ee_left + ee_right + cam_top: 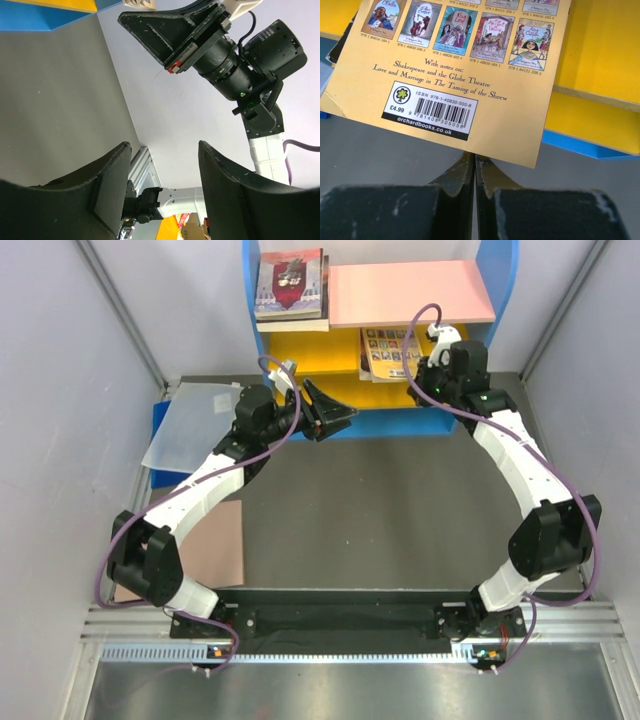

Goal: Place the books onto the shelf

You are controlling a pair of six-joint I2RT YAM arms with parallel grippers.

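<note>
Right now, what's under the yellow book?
The yellow book lies on another book, near corner overhanging. A dark edge peeks out left; the rest beneath is covered.

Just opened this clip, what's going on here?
The right end effector, shut, is at the near edge of the yellow book, which lies on another book in the shelf and sticks out past its front. The left end effector hangs open and empty over the table. More books are stacked on top of the shelf, at the left.
</note>
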